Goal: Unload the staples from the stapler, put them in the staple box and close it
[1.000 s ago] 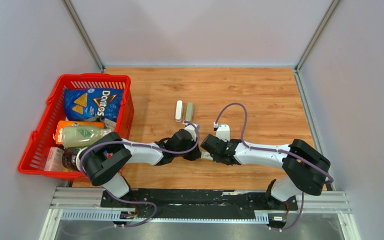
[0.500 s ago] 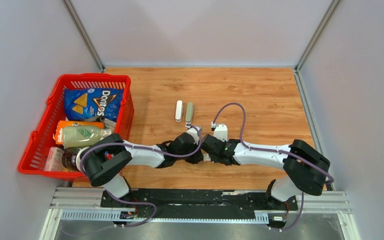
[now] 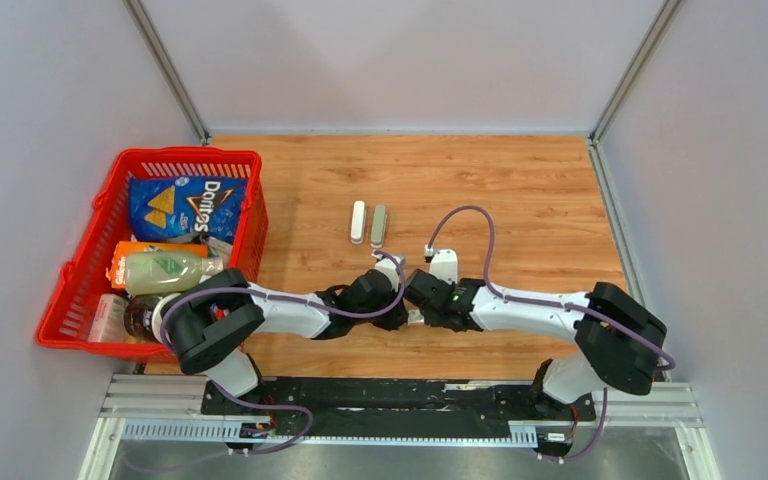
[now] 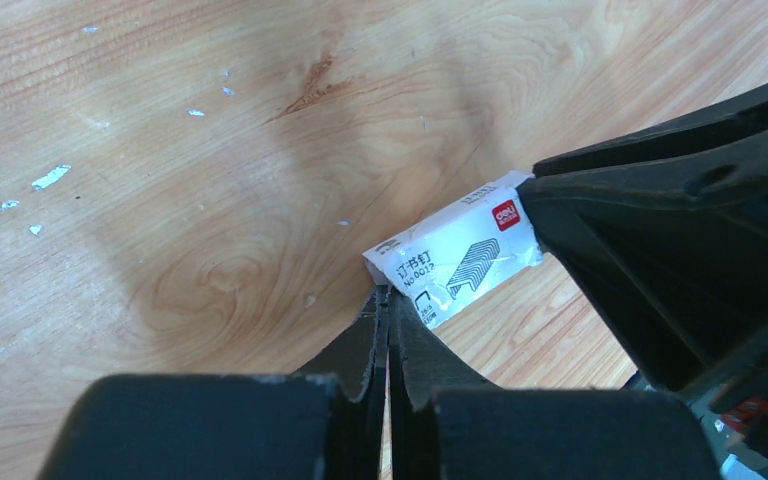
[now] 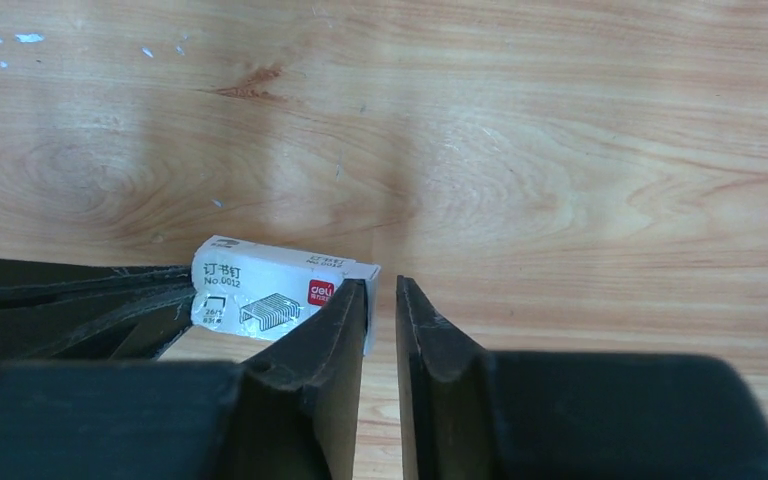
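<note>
Several groceries [image 3: 185, 205] crowd the red basket [image 3: 190, 153] at the far left, well apart from the work. Next along, the left gripper [image 4: 385, 300] sits low over the table [image 3: 520, 200] with its fingers [image 4: 352, 352] pressed together. Their tips touch the near corner of a small white staple box [image 4: 457, 259], and I cannot tell whether a flap is nipped between them.

Just beyond that gripper, farther from the bases, lie two staplers [image 3: 368, 222]. They are separate, a white one [image 3: 358, 221] and a grey one [image 3: 379, 223] side by side, their long axes running away from the arms. No staples can be made out; any loaded ones would probably sit inside the staplers, too small to see from above.

The box lies flat between the two grippers, its long axis pointing from one to the other. At its right end the right gripper [image 5: 381, 295] has its jaws only narrowly parted, bare wood showing in the gap, one finger against the box end.

The staplers are thus ahead of both jaws and a little nearer the left arm. That arm's purple cable [image 3: 397, 262] loops close to the staplers' near ends and could brush them.
</note>
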Controlling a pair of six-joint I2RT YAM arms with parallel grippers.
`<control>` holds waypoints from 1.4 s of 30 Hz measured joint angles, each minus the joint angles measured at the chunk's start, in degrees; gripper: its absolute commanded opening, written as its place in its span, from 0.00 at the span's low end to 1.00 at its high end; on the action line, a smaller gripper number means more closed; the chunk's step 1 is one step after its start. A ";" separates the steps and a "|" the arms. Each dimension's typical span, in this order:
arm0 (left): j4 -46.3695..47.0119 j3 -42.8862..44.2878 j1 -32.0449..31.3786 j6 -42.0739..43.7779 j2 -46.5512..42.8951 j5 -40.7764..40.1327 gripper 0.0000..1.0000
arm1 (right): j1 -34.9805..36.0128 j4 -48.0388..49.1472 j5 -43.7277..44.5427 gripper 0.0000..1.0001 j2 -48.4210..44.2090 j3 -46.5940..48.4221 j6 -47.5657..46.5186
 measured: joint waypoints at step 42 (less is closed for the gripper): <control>-7.13 -1.33 -2.25 -0.04 -4.85 -2.29 0.00 | 0.70 -4.13 2.19 0.40 -11.26 -6.05 4.28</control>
